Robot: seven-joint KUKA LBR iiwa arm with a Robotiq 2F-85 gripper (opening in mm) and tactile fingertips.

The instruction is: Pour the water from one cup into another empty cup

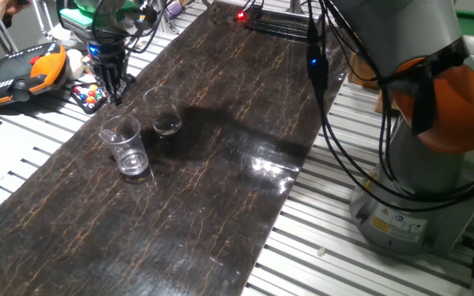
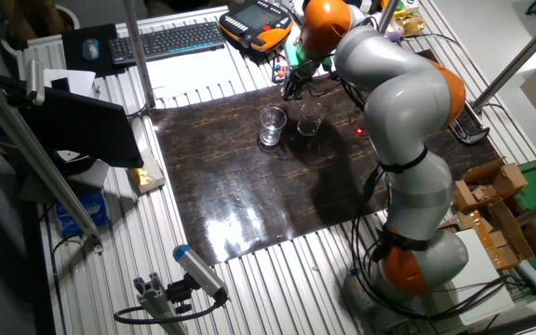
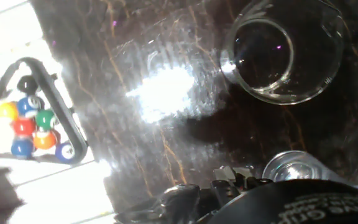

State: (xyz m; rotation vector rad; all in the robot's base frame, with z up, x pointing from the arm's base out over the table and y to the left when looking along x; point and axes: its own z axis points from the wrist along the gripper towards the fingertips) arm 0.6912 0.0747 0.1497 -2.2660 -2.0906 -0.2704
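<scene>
Two clear cups stand upright and just beside each other, apart, near the middle of the dark mat's left edge. The tumbler [image 1: 124, 145], taller and wider with a thick ringed base, is the nearer of the two in the one fixed view; the cup [image 1: 163, 111], shorter and narrower, stands just behind and to the right of it. Whatever water there is shows at most as a dark patch low in a cup, too faint to tell which one holds it. The gripper [image 1: 110, 84] hangs at the far left edge of the mat, pointing down, close to the short cup but touching neither one and holding nothing; its fingers look close together, though whether they are fully pressed cannot be told. A rack of small coloured balls [image 3: 33, 124] lies on the slatted table [image 1: 401, 271] just beyond the mat edge. The grasp has not yet begun, so the risks lie ahead. Both cups are light and close together, so a finger coming in from the far side could knock the short cup over while reaching for the tumbler. Clear smooth plastic could also slip in a loose pinch, and a hard one could buckle the wall and spill.
</scene>
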